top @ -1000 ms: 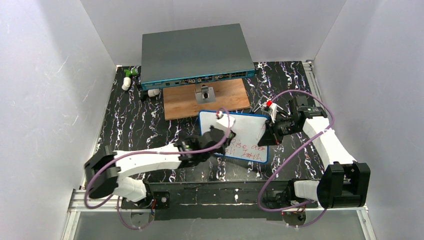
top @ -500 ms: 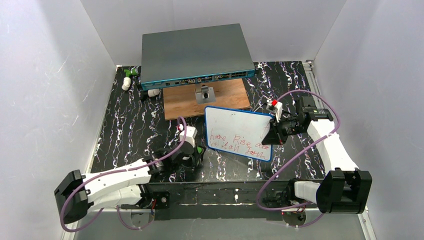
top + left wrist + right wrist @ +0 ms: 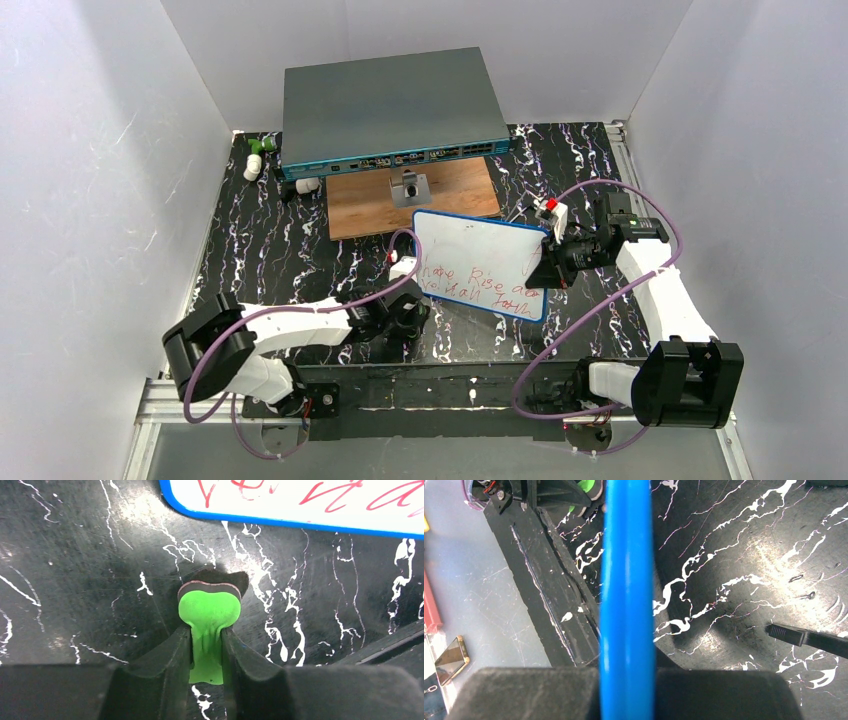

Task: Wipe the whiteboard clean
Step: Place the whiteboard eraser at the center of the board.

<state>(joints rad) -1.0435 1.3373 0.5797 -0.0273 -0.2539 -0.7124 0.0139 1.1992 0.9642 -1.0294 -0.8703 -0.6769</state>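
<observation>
Blue frame (image 3: 626, 580) clamped in our right gripper (image 3: 548, 268) steadies the whiteboard (image 3: 485, 262) for wiping, we judge; our left gripper (image 3: 206, 636) pinches the green eraser (image 3: 210, 605) nearby.

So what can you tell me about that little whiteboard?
The whiteboard is a small white rectangle with a thin blue frame, rounded corners and two lines of red handwriting, not yet fully wiped. The right end effector clamps its right edge. The left end effector, holding a green eraser, sits just off its near edge, apart.
</observation>
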